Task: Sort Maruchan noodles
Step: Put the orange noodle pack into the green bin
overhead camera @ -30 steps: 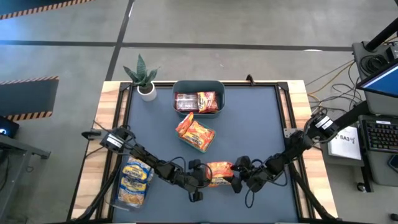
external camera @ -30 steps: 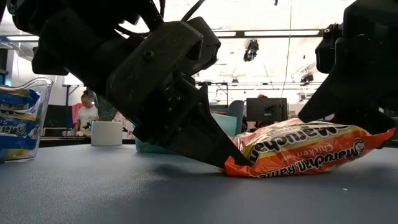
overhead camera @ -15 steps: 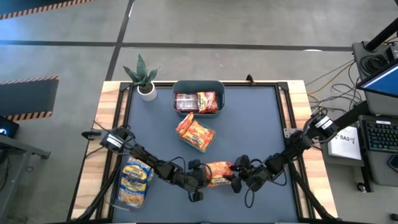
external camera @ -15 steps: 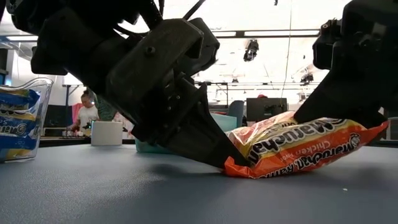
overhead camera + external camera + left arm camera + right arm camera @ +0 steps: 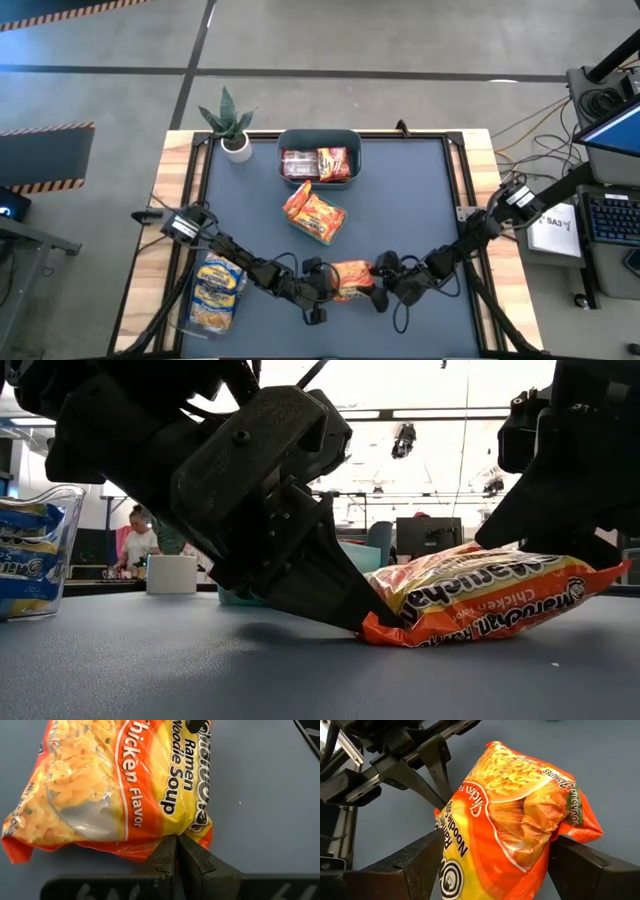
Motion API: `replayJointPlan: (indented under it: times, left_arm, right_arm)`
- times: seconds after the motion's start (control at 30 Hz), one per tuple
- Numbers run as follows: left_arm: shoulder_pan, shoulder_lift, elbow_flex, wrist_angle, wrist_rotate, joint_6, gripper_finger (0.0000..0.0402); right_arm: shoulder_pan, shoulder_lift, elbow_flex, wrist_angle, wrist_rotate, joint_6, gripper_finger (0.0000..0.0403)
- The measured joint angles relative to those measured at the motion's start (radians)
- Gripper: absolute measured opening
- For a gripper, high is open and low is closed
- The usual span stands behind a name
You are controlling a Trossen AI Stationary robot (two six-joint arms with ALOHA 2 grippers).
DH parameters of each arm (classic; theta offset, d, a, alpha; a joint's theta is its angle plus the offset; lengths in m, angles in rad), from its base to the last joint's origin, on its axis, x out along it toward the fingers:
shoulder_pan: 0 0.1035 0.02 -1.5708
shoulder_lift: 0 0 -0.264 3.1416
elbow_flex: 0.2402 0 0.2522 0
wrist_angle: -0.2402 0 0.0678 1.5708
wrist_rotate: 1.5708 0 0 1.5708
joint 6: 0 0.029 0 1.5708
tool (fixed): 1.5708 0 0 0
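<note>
Dark blue counter [image 5: 420, 190] — two packets binned, one loose; my left gripper [image 5: 177, 851] pinches the crinkly orange chicken-flavour packet's [image 5: 351, 279] edge, right gripper [image 5: 485, 870] spread around it.

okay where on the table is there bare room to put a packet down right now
Bare mat lies right of the grey-teal tub and the orange packets in the small green tray, out to the table's right edge, and left of those packets, below the potted plant. The near edge is crowded: the left gripper and right gripper flank the orange packet, with the clear bin at near left.
</note>
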Motion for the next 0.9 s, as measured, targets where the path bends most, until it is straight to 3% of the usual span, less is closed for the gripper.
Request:
replayJointPlan:
  times: [0.37,0.57,0.9]
  left_arm:
    - [0.0,0.0,0.0,0.014,0.003,0.009,0.0]
    - [0.001,0.0,0.0,0.018,0.003,0.011,0.0]
    - [0.001,0.002,-0.001,0.034,-0.002,0.011,0.0]
  right_arm:
    - [-0.011,0.0,0.0,0.006,0.001,-0.111,0.0283]
    - [-0.018,0.001,0.001,-0.01,-0.008,-0.016,0.0269]
    - [-0.017,0.0,0.001,-0.018,-0.004,0.011,0.0205]
